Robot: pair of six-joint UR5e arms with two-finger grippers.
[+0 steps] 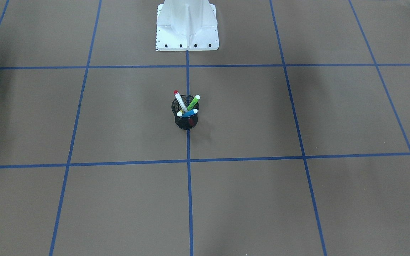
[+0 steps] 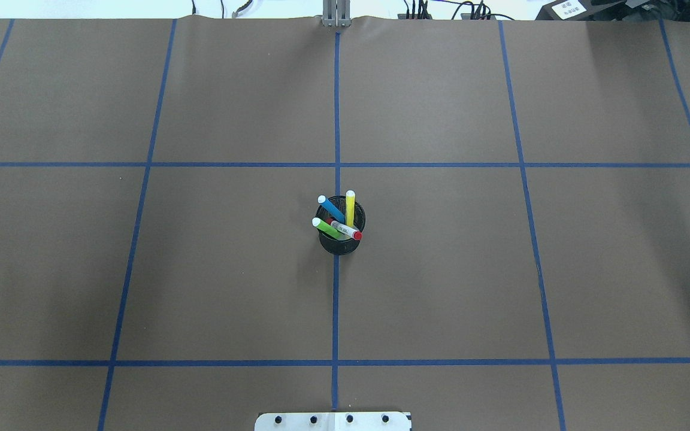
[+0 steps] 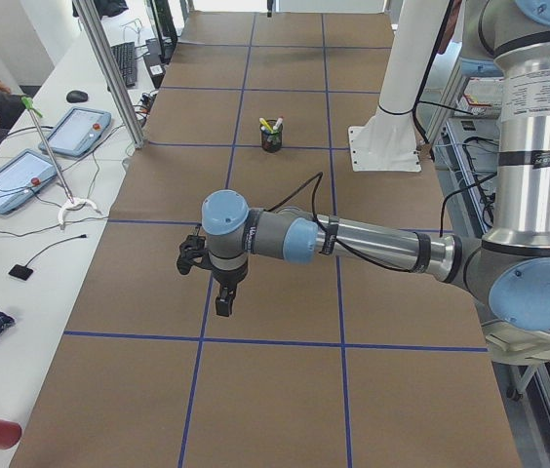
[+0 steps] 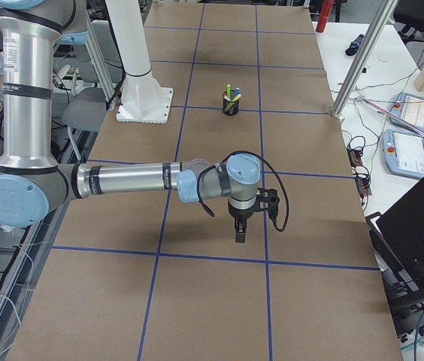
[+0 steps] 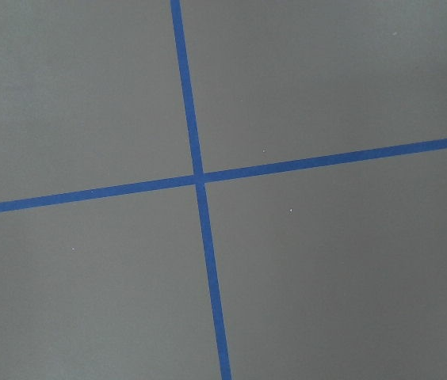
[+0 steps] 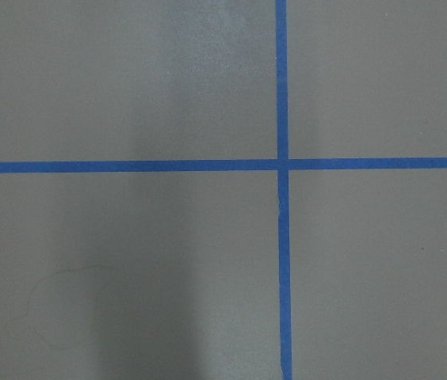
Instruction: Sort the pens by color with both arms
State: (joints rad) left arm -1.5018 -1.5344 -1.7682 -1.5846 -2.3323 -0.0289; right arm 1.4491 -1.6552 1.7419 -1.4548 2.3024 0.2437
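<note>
Pens (image 2: pixel 345 229) cross in the cup (image 2: pixel 339 246), so I'd pull each along its lean — whether left hand (image 3: pixel 222 307) or right hand (image 4: pixel 239 235) is spread I cannot tell.

Four pens stand in one black mesh cup (image 2: pixel 340 244) at the middle of the table (image 2: pixel 441 269): one blue pen (image 2: pixel 331 209), one yellow pen (image 2: pixel 350 208), one green pen (image 2: pixel 324 228) and one red-capped pen (image 2: pixel 345 230). Two arms, the left arm (image 3: pixel 353 244) and the right arm (image 4: pixel 129 180), carry two grippers, the left gripper (image 3: pixel 222 307) and the right gripper (image 4: pixel 239 235). One white mounting base (image 1: pixel 187 26) sits at the robot's edge of the surface. Two touch-screen units lie on one side bench (image 3: pixel 21 234), the nearer unit (image 3: pixel 14 177) and the farther unit (image 3: pixel 82 132)
</note>
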